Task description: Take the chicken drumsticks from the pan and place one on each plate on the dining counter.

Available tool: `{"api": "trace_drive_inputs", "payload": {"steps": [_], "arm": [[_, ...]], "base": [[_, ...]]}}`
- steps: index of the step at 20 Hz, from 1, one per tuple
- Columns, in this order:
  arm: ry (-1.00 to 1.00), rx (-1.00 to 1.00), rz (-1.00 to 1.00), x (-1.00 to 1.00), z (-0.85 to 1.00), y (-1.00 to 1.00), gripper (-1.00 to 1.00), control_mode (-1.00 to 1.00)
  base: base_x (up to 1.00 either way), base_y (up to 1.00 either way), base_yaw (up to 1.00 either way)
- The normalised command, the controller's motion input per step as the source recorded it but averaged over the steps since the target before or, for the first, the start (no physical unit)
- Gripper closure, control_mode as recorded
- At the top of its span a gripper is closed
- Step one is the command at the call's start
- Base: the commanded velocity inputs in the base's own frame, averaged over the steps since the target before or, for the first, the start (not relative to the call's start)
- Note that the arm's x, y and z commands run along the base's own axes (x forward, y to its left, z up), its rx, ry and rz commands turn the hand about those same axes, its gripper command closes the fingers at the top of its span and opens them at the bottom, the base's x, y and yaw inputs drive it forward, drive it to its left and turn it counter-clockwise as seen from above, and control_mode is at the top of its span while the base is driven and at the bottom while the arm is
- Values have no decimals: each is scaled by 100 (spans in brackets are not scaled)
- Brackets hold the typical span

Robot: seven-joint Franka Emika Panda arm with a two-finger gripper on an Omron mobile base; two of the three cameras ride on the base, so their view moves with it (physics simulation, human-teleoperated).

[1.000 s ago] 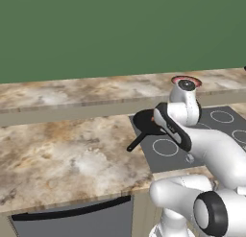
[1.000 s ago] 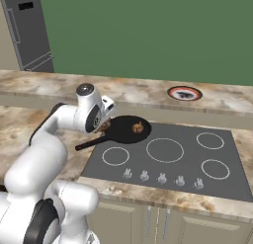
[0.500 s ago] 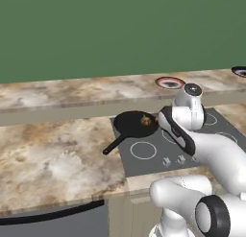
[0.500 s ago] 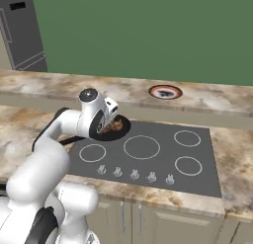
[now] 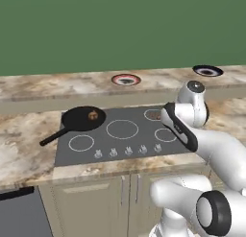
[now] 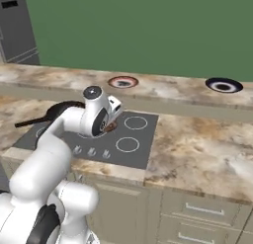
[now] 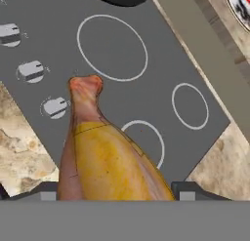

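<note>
On the left, the black pan sits on the grey cooktop, one chicken drumstick lying in it. The other drumstick is clamped between the jaws of the gripper, carried above the cooktop — so the step in hand looks like the first delivery. The next move calls for lifting it over the tan edge of the dining counter and lowering it onto a plate, probably the navy plate further right — the reddish-pink plate stands well apart to the left. The marble worktop fronts a plain green wall; cream cabinets run beneath.
</note>
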Motion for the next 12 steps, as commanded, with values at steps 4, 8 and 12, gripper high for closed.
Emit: {"api": "trace_drive_inputs", "payload": {"steps": [4,8,12], "arm": [[0,0,0,0,0,0,100,100],[0,0,0,0,0,0,100,100],[0,0,0,0,0,0,100,100]], "base": [[-80,-100,18],[-19,-100,15],[-8,-100,13]]}}
